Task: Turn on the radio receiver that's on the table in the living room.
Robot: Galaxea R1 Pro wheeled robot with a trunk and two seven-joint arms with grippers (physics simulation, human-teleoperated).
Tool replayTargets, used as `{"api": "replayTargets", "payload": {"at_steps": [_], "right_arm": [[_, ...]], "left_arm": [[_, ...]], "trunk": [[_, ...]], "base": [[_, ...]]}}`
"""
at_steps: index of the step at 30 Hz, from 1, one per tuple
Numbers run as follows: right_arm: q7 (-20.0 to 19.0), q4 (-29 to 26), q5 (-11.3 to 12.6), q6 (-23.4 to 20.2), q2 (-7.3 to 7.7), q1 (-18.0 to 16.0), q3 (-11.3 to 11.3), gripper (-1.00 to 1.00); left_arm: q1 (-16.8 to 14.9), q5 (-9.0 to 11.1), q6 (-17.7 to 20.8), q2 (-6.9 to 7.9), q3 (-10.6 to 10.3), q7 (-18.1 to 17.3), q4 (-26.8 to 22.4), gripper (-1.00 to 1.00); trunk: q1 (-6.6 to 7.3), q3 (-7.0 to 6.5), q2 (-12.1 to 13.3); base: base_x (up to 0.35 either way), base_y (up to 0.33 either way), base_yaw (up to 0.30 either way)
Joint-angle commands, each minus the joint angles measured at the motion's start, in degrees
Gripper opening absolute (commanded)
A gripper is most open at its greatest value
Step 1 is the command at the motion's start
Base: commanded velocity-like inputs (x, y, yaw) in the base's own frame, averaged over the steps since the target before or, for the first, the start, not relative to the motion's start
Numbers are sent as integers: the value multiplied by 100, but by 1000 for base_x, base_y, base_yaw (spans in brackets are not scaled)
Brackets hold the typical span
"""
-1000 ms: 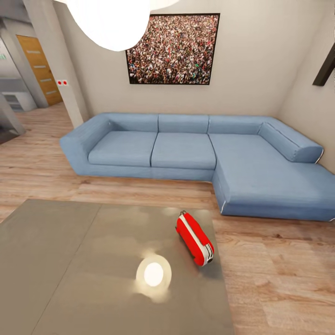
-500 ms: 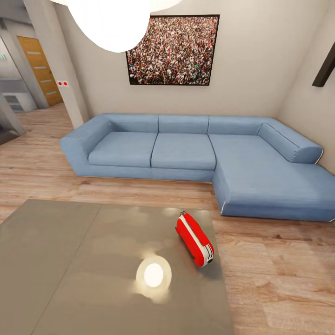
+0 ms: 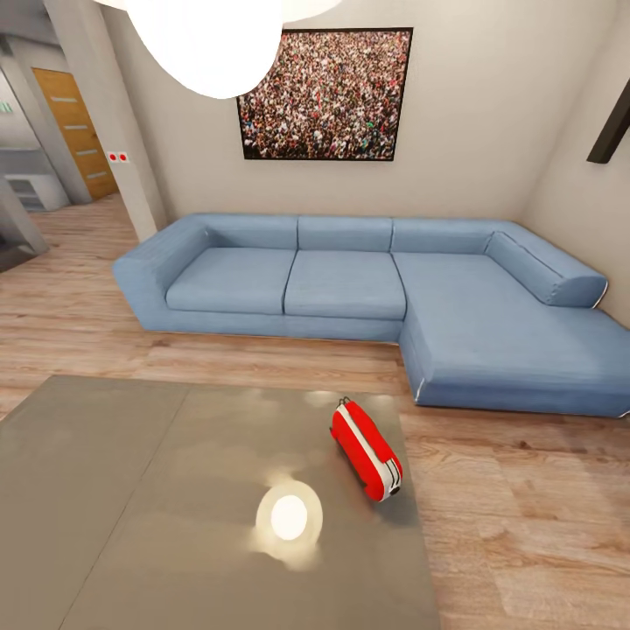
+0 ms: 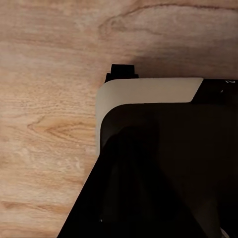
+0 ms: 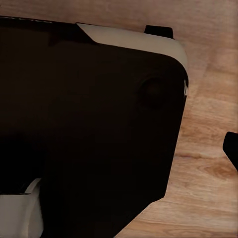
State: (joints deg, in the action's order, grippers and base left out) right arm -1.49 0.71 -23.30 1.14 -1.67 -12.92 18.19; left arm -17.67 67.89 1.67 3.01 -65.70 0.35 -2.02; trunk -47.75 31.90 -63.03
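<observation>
Head view takes in the living room (image 3: 525, 490), its light wood plank floor running from the hallway on the left to the right edge. A blue L-shaped sofa (image 3: 367, 289) stands against the beige back wall, its long arm reaching forward on the right. Above it hangs a framed crowd photo (image 3: 325, 93), and a white dome pendant lamp (image 3: 210, 39) hangs at the top of the view. Nearer the camera lies the table (image 3: 105, 490), a grey, slightly glossy top that mirrors the lamp as a bright round spot. The radio receiver (image 3: 366, 448) lies on the tabletop close to its right edge and not far from the far right corner, a red oblong case with white stripes, set slantwise with one end toward the sofa. No writing or brand can be read on it or anywhere else in the room. Two small red marks show on the pillar at the left, too small to read. Nothing has changed from the picture half a second ago: table, radio and sofa sit at the same places.

Left wrist view and right wrist view show a dark body with white trim over the plank floor; whether either pair of jaws is released or clenched, I cannot tell.
</observation>
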Motion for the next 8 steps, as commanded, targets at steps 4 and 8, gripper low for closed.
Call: {"api": "replayTargets", "payload": {"at_steps": [4,8], "right_arm": [[0,-1,1,0,11,0,2,100],[0,1,1,0,11,0,0,100]], "left_arm": [[0,0,0,0,2,0,0,-100],[-2,0,0,3,4,0,0,-100]], "trunk": [[0,0,0],[0,0,0]], "base": [[0,0,0],[0,0,0]]}}
